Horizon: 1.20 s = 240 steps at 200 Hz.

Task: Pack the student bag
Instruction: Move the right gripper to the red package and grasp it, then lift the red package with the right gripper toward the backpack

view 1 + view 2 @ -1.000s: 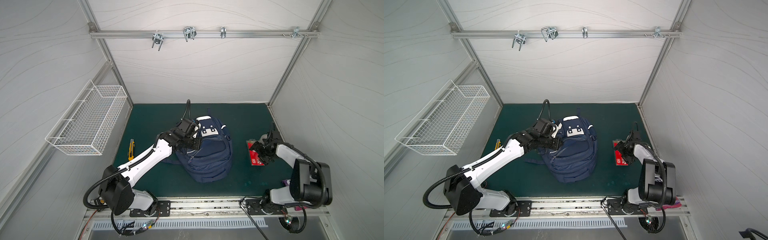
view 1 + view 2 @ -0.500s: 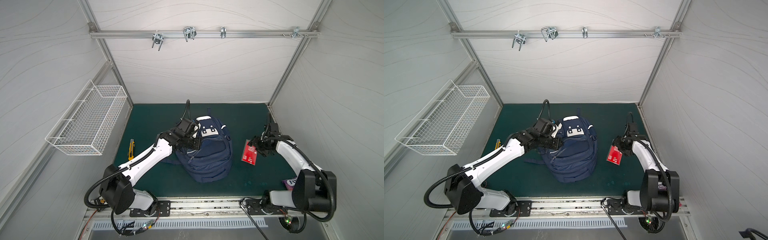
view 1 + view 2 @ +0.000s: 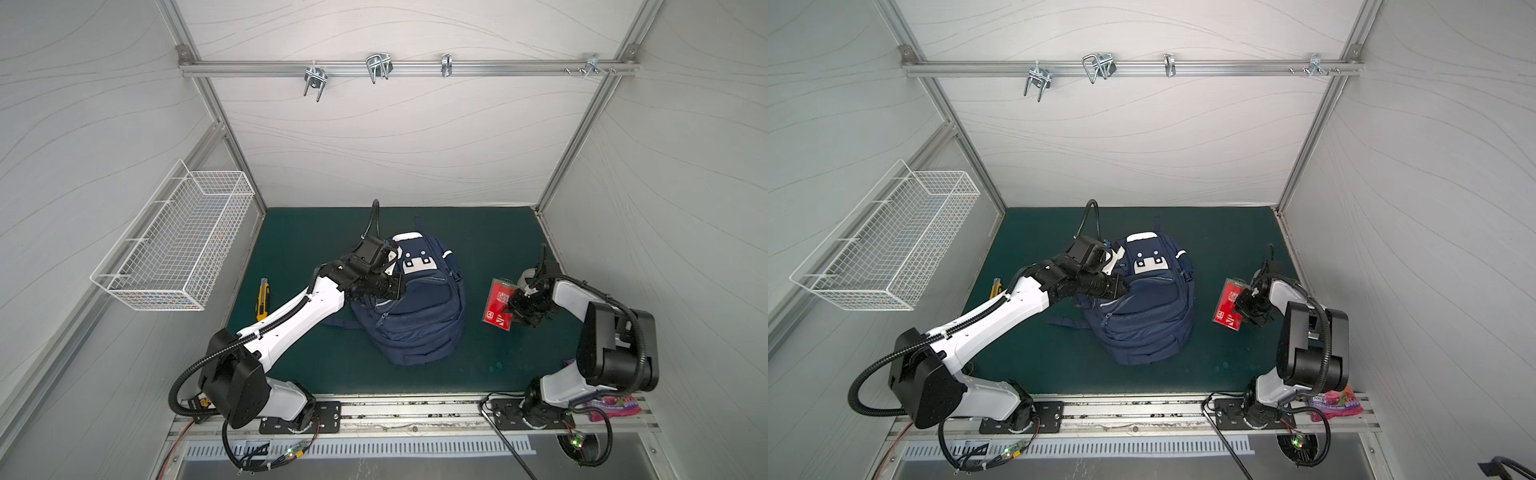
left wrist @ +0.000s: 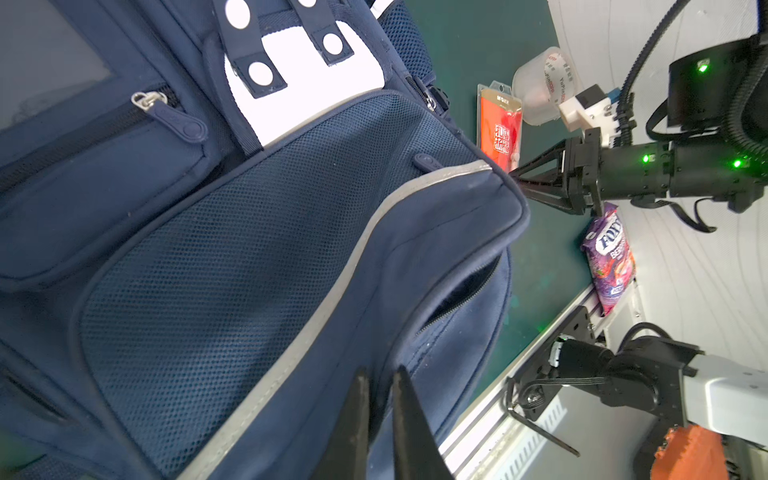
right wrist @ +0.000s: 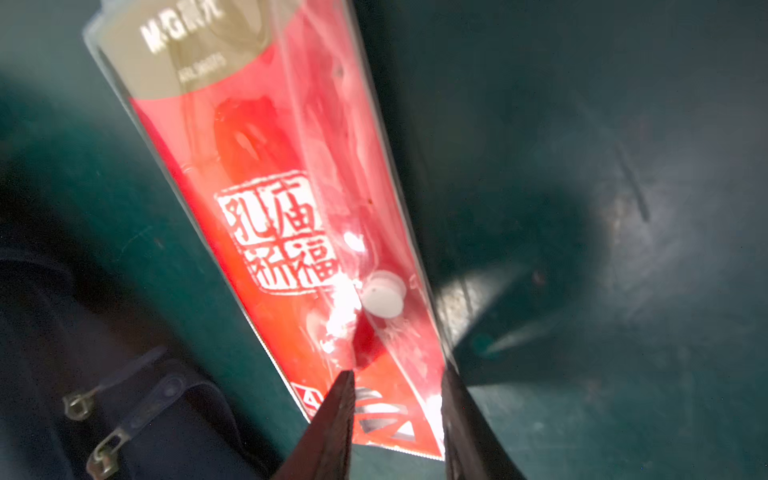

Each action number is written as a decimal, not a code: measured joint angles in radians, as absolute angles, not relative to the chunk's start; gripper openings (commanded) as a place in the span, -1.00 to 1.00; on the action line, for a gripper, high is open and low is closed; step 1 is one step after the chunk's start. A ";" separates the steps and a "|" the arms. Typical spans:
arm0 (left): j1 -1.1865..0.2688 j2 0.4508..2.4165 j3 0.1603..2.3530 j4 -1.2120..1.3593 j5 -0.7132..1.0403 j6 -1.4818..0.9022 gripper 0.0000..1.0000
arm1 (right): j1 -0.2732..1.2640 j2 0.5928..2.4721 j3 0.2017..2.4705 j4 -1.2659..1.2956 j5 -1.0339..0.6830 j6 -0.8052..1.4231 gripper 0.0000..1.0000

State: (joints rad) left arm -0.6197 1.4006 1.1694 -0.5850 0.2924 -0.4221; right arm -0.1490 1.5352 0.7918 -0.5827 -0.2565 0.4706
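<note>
The student bag [image 3: 415,324] lies flat in the middle of the green desk [image 3: 311,232], its top handle toward the back wall and its front facing up. In both top views its white patch [image 3: 417,262] shows near the top end. In the left wrist view a zip pocket [image 4: 457,299] on the bag gapes partly open below a grey reflective stripe [image 4: 332,291].

The left gripper [image 3: 399,289] rests on the bag's upper left side. Seen from its own wrist camera, the left gripper [image 4: 380,370] has its fingers almost together with only a slit between them, tips against the navy fabric. Whether they pinch the cloth I cannot tell.

The right gripper [image 3: 510,309] sits well to the right of the bag, apart from it. It grips a red packet [image 3: 498,301] by its lower end. In the right wrist view the dark fingers [image 5: 332,415] stand narrow on either side of that end, and the packet is tilted with a shadow on the desk beside it.

A yellow utility knife [image 3: 262,297] lies on the desk left of the left arm. A clear round tub [image 4: 540,83] stands just behind the packet. A purple sweets bag [image 3: 611,405] lies on the front rail by the right arm's base, and a white wire basket [image 3: 178,245] hangs on the left wall.
</note>
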 measured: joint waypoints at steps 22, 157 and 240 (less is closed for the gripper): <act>-0.620 1.401 1.176 -0.585 0.293 -0.424 -0.73 | -0.149 1.544 0.802 -0.595 -0.252 0.470 -0.28; -0.620 1.402 1.184 -0.586 0.301 -0.440 -0.72 | -0.086 1.561 0.838 -0.667 -0.132 0.440 -0.43; -0.617 1.403 1.199 -0.575 0.315 -0.477 -0.16 | -0.043 1.563 0.839 -0.672 -0.126 0.435 -1.00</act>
